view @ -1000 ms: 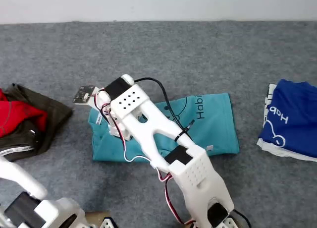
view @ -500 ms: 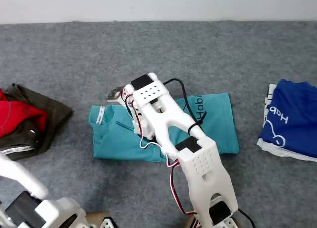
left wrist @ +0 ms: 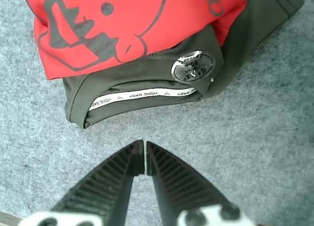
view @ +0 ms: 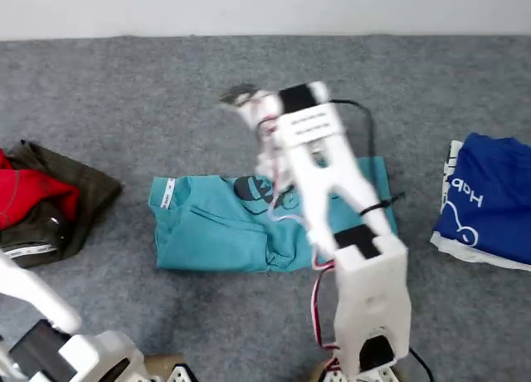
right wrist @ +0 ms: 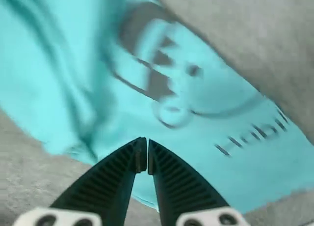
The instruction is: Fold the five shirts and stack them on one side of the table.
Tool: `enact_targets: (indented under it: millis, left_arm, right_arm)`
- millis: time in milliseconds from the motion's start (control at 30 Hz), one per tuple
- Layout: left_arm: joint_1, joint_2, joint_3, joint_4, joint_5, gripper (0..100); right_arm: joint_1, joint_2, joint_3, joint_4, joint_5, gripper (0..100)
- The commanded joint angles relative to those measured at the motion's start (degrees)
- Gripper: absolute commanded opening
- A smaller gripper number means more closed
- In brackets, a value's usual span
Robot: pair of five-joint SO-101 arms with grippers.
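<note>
Overhead, the right arm [view: 365,291] stretched from the near edge across the teal shirt [view: 207,232]. The right gripper [view: 238,95] was blurred on the wall side of that shirt, so its fingers could not be judged from this angle. The teal shirt lay partly folded and rumpled in the middle of the grey table cover [view: 124,91]. At the right edge a folded blue shirt [view: 489,191] sat on a white shirt [view: 469,251]. At the left edge a red shirt [view: 33,191] lay on a dark shirt [view: 83,187]. The left arm [view: 83,353] stood at the near left corner. A pale wall [view: 265,8] ran behind the table.

From the left wrist, the left gripper [left wrist: 145,146] had its ribbed fingers [left wrist: 113,179] pressed together, holding nothing. It hung over bare grey cover [left wrist: 255,137], apart from the dark shirt [left wrist: 147,78]. The red shirt [left wrist: 122,19] lay on top of the dark one.

From the right wrist, the right gripper [right wrist: 146,142] was likewise clenched and empty, tips meeting. Behind the tips lay the teal shirt [right wrist: 211,113], with grey cover [right wrist: 255,29] beyond it.
</note>
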Motion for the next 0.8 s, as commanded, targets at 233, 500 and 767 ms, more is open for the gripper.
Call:
enact_targets:
  millis: [233,500,767]
  left_arm:
    - [24.97,-1.85,-1.1,-1.49,7.56,2]
    - [46.42,12.66,-1.63,-8.53,15.47,2]
    - [53.45,26.29,-10.33,-10.29,17.05,2]
  right_arm:
    - [12.26,3.03,-2.73,-0.4,2.46,0.9]
    - [12.88,2.95,-2.73,-4.53,2.46,0.9]
    - [13.32,5.14,-2.55,-11.03,-2.02,0.9]
